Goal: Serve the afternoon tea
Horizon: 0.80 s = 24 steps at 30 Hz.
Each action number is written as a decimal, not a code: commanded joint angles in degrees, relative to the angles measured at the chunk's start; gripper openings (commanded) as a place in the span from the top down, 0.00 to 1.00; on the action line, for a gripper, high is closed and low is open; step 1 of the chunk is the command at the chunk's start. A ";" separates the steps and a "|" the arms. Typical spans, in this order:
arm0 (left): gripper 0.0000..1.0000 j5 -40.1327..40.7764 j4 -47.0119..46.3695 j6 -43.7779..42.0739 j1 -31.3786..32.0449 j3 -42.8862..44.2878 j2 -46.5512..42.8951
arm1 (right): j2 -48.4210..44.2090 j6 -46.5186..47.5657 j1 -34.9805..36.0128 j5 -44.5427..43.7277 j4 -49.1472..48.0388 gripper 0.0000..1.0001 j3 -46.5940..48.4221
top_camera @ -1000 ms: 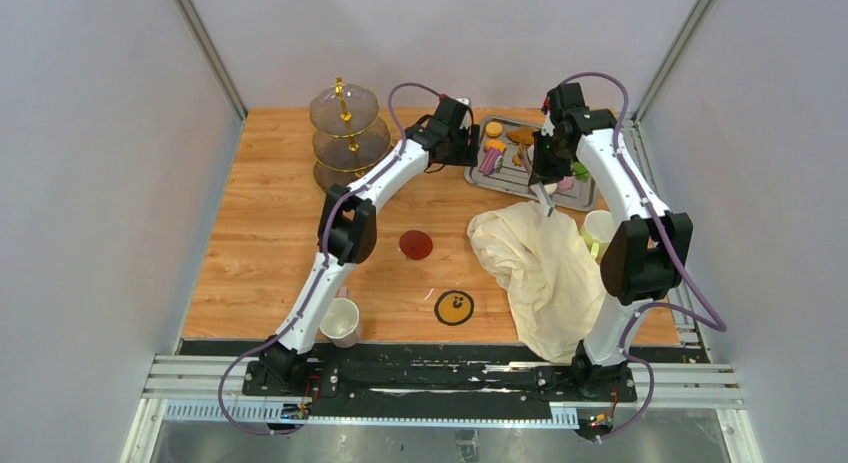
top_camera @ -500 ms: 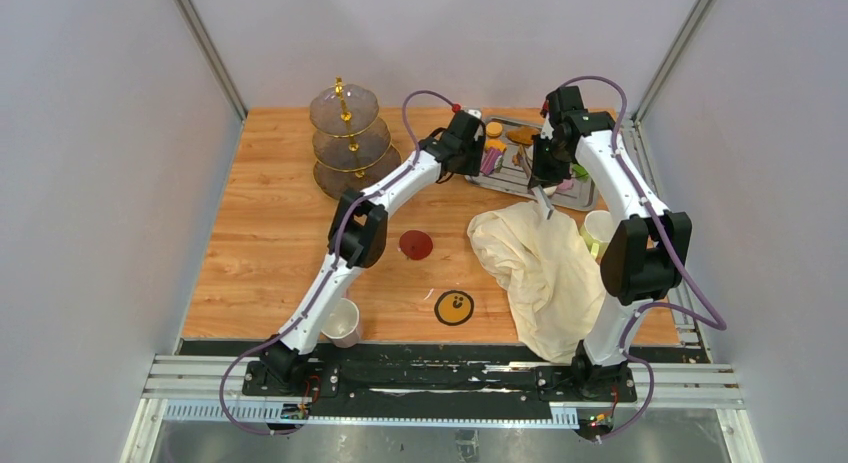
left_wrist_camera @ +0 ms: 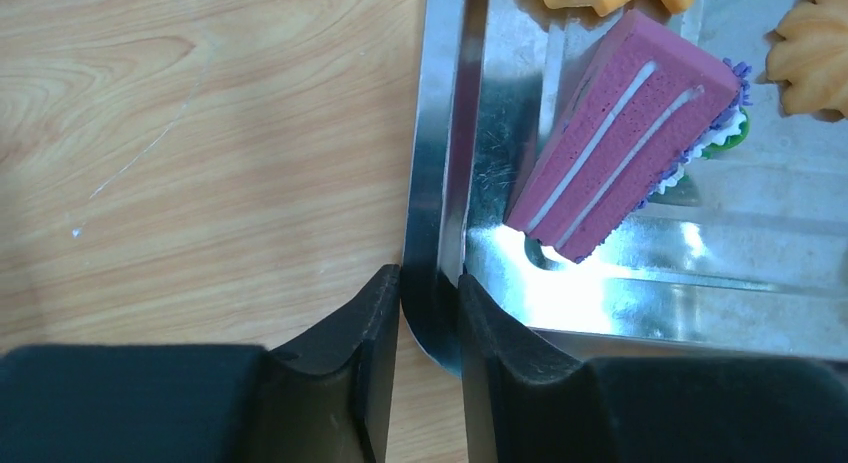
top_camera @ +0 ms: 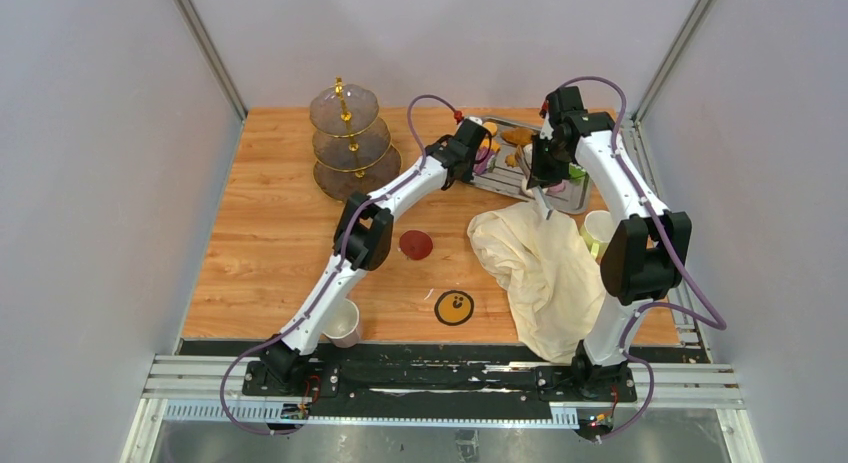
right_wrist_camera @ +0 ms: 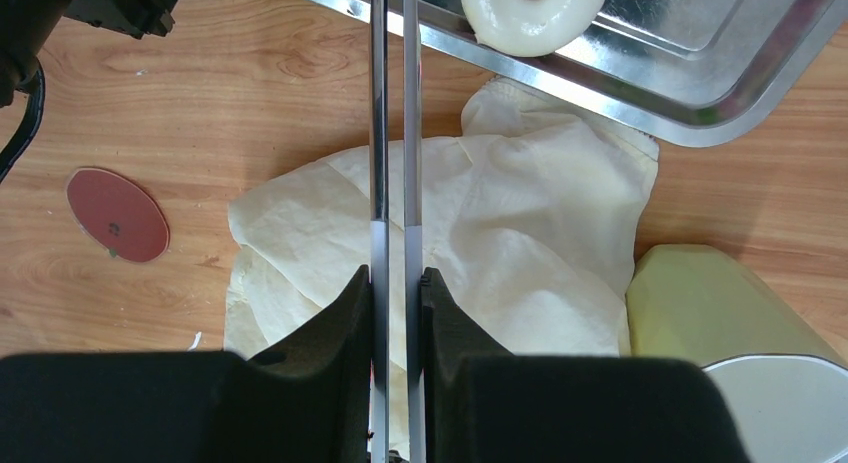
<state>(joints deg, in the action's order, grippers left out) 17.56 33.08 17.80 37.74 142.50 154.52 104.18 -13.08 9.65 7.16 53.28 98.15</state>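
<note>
My left gripper (left_wrist_camera: 430, 283) is closing on the rim at the near left corner of the steel tray (left_wrist_camera: 440, 133), seen from above at the tray's left end (top_camera: 478, 148). In the tray lie a pink layered cake slice (left_wrist_camera: 625, 133), orange pastries (left_wrist_camera: 810, 48) and a white donut (right_wrist_camera: 530, 8). My right gripper (right_wrist_camera: 397, 278) is shut on metal tongs (right_wrist_camera: 392, 103) whose two arms reach to the tray's near rim beside the donut. The three-tier glass stand (top_camera: 347, 143) is at the back left. One pale mug (top_camera: 342, 321) sits front left, another (right_wrist_camera: 720, 313) at the right.
A crumpled cream cloth (top_camera: 540, 263) lies under the right gripper, between the tray and the table's front edge. A red round coaster (top_camera: 416, 245) and a yellow one with a face (top_camera: 454, 307) lie mid-table. Grey walls enclose the table.
The left arm has come down at the tray's corner and its jaws are closing on the rim. The right arm holds still with the tongs.
</note>
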 commanded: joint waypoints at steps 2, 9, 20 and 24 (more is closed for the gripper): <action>0.74 4.41 5.05 4.09 -0.83 -3.67 -2.16 | -1.10 -0.60 -1.39 1.41 -0.52 0.90 -0.62; 0.79 3.03 5.11 8.10 -1.37 -12.83 -8.03 | -1.35 -0.90 -1.39 1.73 -1.13 0.91 -1.74; 0.94 -0.42 2.66 18.18 -1.35 -18.87 -12.05 | -2.26 -1.41 -1.31 2.32 -1.86 0.91 -2.39; 1.00 -0.19 1.71 22.95 -1.44 -17.56 -10.82 | -2.96 -1.33 -1.31 2.22 -1.89 0.91 -2.60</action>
<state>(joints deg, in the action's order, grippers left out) 18.17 33.98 34.20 36.40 124.05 142.98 104.09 -13.87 9.65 8.71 52.07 95.81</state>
